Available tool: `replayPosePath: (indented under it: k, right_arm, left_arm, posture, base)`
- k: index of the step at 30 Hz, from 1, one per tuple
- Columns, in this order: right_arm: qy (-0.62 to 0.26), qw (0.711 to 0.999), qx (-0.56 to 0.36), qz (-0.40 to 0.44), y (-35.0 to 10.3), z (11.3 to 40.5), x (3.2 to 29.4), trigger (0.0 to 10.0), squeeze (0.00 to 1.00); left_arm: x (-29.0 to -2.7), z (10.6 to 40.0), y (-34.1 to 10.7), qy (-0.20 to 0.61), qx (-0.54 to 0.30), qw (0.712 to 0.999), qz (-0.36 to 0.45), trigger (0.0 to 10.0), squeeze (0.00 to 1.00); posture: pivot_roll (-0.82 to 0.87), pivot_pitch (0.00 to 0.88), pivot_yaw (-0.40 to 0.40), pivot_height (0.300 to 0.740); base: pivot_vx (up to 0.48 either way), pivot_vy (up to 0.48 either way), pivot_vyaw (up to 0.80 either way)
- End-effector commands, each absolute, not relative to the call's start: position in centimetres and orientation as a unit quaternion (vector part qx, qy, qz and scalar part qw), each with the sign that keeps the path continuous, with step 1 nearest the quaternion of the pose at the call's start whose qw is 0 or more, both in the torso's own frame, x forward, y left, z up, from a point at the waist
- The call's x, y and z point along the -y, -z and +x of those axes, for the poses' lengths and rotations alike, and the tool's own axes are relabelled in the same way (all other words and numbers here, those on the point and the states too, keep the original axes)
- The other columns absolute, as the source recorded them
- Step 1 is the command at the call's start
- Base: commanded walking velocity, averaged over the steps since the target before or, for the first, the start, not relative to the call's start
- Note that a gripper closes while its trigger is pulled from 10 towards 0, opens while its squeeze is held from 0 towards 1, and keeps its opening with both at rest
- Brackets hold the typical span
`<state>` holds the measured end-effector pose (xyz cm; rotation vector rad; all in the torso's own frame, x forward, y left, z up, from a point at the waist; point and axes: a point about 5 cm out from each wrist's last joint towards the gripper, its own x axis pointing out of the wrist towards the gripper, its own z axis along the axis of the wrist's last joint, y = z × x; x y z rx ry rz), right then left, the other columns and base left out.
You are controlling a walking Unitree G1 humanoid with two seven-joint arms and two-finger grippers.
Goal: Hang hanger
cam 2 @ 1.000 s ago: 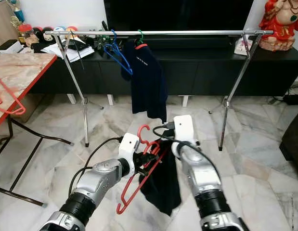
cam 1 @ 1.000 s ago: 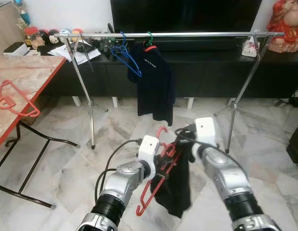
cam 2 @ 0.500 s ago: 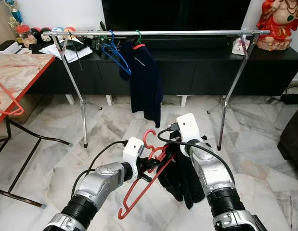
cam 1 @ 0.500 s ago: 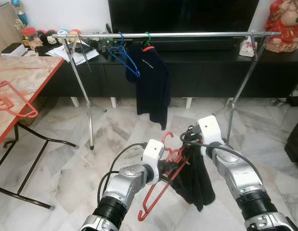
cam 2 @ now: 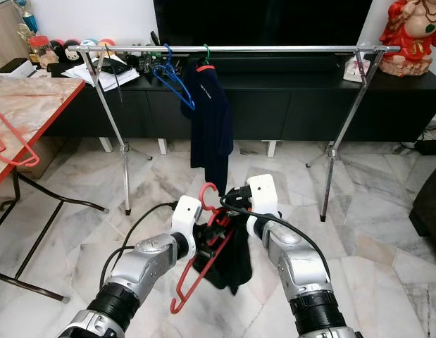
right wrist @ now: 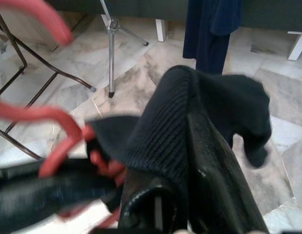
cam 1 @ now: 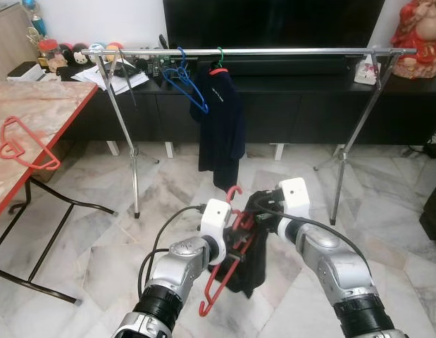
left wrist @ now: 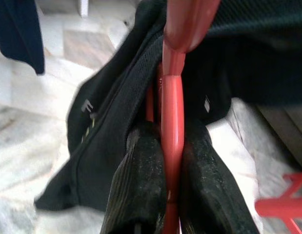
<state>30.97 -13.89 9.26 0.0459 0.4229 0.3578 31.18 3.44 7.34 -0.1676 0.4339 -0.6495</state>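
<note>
1. Red hanger [cam 1: 221, 271] held low in front of the robot, above the marble floor [cam 1: 91, 239], well short of the clothes rail [cam 1: 274, 51]; black garment [cam 1: 249, 246] draped on it.
2. Left pincer [left wrist: 165, 161] clamped on the red hanger's bar.
3. Right pincer [right wrist: 163, 195] closed on a fold of the black garment.
4. Rail carries a blue hanger [cam 1: 184, 84] and a dark shirt [cam 1: 221, 120] on a green-hooked hanger.
5. Another red hanger [cam 1: 24, 144] lies on the table [cam 1: 34, 105] at left.
6. Black TV cabinet [cam 1: 302, 105] behind the rail.
</note>
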Motion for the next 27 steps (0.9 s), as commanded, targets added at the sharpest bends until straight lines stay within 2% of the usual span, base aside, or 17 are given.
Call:
replayPosePath:
  k: [1, 6, 10, 22, 27]
  right_arm:
    - [-0.184, 0.963, -0.194, 0.025, -10.2, 30.9, 13.6, 10.0, 0.00]
    - [-0.249, 0.948, -0.199, -0.012, -10.0, 29.9, 12.4, 10.0, 0.00]
    - [-0.254, 0.946, -0.198, -0.021, -10.3, 29.7, 12.7, 10.0, 0.00]
    - [-0.248, 0.943, -0.213, -0.063, -10.2, 28.4, 17.7, 10.0, 0.00]
    - [-0.261, 0.941, -0.207, -0.060, -10.4, 28.2, 17.8, 10.0, 0.00]
  left_arm:
    - [-3.3, 31.7, -8.1, 0.317, -0.196, 0.924, -0.087, 10.0, 0.00]
    - [-3.0, 31.5, -8.1, 0.329, -0.197, 0.920, -0.086, 10.0, 0.00]
    - [-3.0, 31.5, -8.1, 0.326, -0.195, 0.920, -0.090, 10.0, 0.00]
    - [-3.0, 31.7, -8.2, 0.325, -0.188, 0.921, -0.105, 10.0, 0.00]
    - [-2.8, 31.6, -8.3, 0.335, -0.187, 0.917, -0.107, 10.0, 0.00]
  posture:
    - [-0.14, 0.000, 0.017, 0.740]
    - [-0.14, 0.000, 0.022, 0.740]
    - [-0.14, 0.000, 0.022, 0.740]
    - [-0.16, 0.000, 0.024, 0.740]
    - [-0.16, 0.000, 0.025, 0.740]
  base:
    - [0.000, 0.000, 0.00]
    - [0.000, 0.000, 0.00]
    - [0.000, 0.000, 0.00]
    - [0.000, 0.000, 0.00]
    - [0.000, 0.000, 0.00]
